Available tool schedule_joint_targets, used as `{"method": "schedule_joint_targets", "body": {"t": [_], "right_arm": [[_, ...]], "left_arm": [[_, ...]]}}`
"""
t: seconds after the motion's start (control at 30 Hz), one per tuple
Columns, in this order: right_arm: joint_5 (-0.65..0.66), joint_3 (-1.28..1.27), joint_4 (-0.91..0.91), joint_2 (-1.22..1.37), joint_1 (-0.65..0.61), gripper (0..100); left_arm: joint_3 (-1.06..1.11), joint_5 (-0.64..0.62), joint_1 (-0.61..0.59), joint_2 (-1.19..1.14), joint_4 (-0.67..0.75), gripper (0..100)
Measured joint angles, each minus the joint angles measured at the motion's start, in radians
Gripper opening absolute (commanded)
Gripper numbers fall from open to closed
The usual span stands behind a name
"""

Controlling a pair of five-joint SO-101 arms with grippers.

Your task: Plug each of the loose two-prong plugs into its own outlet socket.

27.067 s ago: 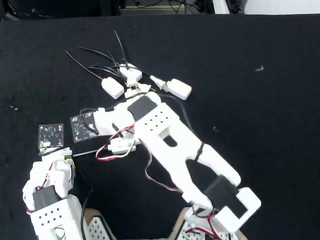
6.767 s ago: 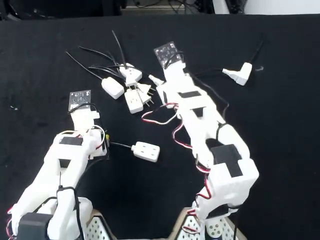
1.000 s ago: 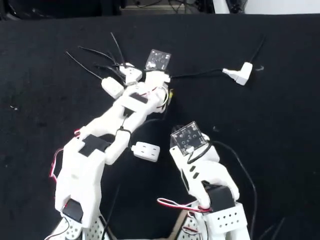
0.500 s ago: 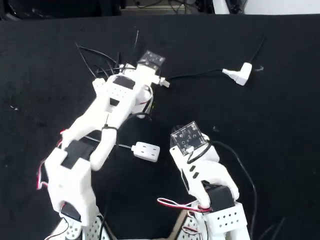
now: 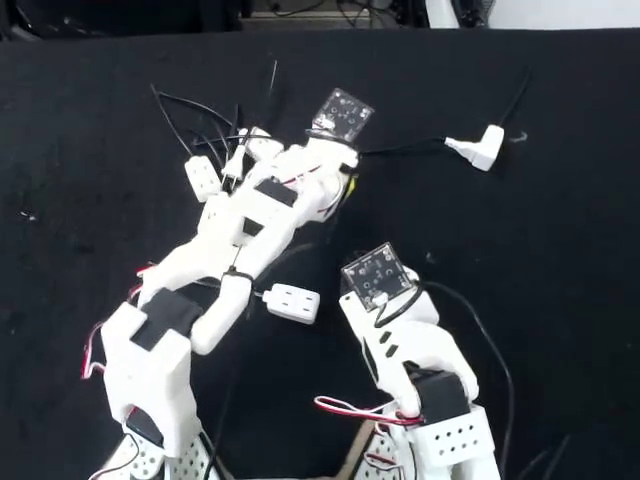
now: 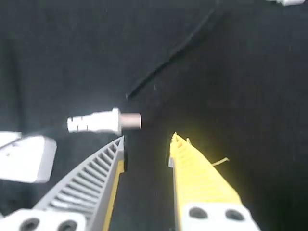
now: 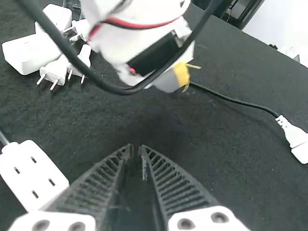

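Lying near the middle of the black table [image 5: 560, 330], one white outlet socket block [image 5: 292, 302] is resting between the two arms, near the right gripper [image 7: 136, 150], whose two black fingers [image 7: 101, 178] are sitting almost tip to tip, clenched on nothing. The left gripper [image 6: 147, 139] is standing spread, its one grey finger [image 6: 89, 175] and one yellow finger [image 6: 197, 173] clasping nothing, with one white barrel plug [image 6: 101, 121] lying just beyond the grey tip. Two two-prong plugs [image 7: 54, 71] are lying side by side next to two white adapter blocks [image 7: 26, 48] in the cluster at the table's far side. One angled white plug [image 5: 480, 148] is lying well apart from that cluster, a black cable [image 5: 400, 150] running from it toward the left arm.
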State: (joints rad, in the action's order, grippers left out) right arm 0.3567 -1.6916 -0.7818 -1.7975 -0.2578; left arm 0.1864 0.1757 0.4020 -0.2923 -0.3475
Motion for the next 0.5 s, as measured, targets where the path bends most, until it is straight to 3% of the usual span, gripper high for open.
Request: {"method": "schedule_joint_targets", "body": {"t": [0.33,0.5], "right_arm": [[0.0,0.0,0.0,0.0,0.0,1.2],[0.0,0.0,0.0,0.0,0.0,1.2]], "left_arm": [[-0.043,0.0,0.011,-0.21,0.446,15],[-0.186,-0.018,0.003,-0.354,0.43,15]]}}
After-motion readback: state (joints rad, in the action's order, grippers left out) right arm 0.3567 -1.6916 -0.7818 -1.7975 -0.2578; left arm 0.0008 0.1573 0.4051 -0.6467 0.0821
